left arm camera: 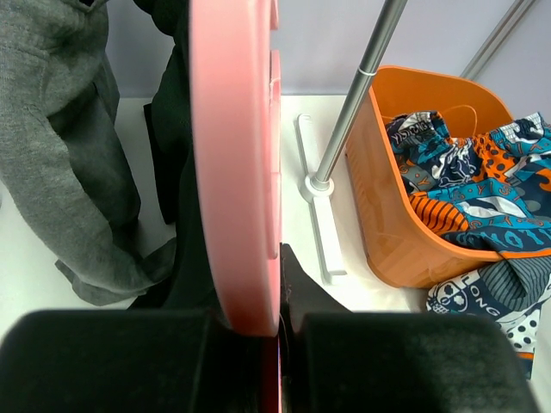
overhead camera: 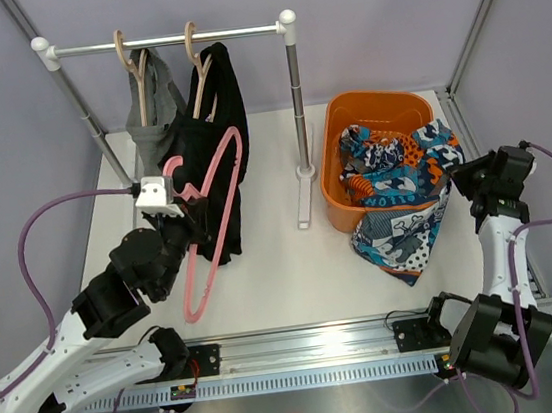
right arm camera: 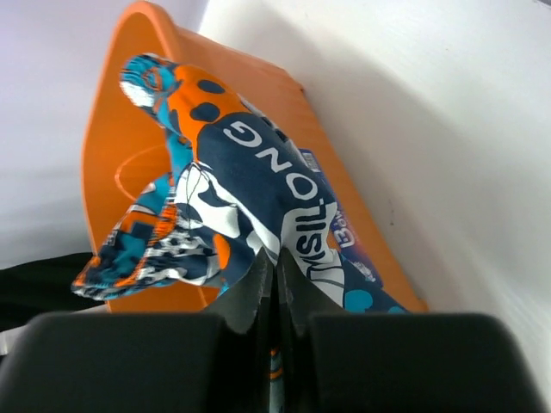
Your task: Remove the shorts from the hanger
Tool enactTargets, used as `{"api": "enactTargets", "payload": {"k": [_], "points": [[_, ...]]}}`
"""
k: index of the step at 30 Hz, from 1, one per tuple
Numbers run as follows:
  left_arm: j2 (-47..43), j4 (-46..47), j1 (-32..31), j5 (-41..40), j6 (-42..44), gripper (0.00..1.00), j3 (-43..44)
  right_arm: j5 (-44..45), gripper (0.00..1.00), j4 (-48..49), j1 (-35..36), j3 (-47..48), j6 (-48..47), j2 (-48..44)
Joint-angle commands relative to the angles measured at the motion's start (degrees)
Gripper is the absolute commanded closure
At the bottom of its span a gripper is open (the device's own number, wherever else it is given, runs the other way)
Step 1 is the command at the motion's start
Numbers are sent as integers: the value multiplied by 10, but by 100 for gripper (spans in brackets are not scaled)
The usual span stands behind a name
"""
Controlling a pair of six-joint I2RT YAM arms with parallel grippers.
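The grey shorts (overhead camera: pixel 150 121) and the black shorts (overhead camera: pixel 217 123) hang on two beige hangers on the rack (overhead camera: pixel 165 41). My left gripper (overhead camera: pixel 193 212) is shut on a bare pink hanger (overhead camera: pixel 215 189), held tilted in front of the black shorts. In the left wrist view the pink hanger (left arm camera: pixel 237 172) runs up from between my jaws, with the grey shorts (left arm camera: pixel 60 155) to its left. The printed shorts (overhead camera: pixel 400 186) drape over the front rim of the orange basket (overhead camera: pixel 370 106). My right gripper (overhead camera: pixel 461 182) is shut on the printed shorts (right arm camera: pixel 250 172).
The rack's right post (overhead camera: pixel 296 93) and its foot stand between the hanging shorts and the basket. The basket (left arm camera: pixel 387 198) sits at the right of the white table. A metal rail (overhead camera: pixel 303 344) runs along the near edge.
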Motion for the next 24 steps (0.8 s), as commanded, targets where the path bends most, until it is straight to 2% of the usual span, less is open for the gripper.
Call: {"api": "enactTargets", "payload": {"k": [1, 7, 12, 15, 18, 21, 24], "points": [[-9, 31, 0, -3, -12, 100, -2, 0, 97, -17, -2, 44, -11, -39], [-7, 32, 0, -2, -10, 100, -2, -51, 100, -85, -1, 149, -22, -53], [-3, 32, 0, 2, -9, 100, 5, -149, 100, -95, -1, 283, 22, 6], [3, 35, 0, 3, -8, 100, 8, -172, 100, -84, 9, 400, 63, 58], [12, 33, 0, 7, -6, 100, 15, -171, 100, -90, 43, 494, 72, 126], [20, 36, 0, 10, -5, 100, 18, -111, 100, -127, 113, 663, 38, 200], [25, 40, 0, 13, -5, 100, 19, -88, 100, -144, 162, 771, 33, 275]]}}
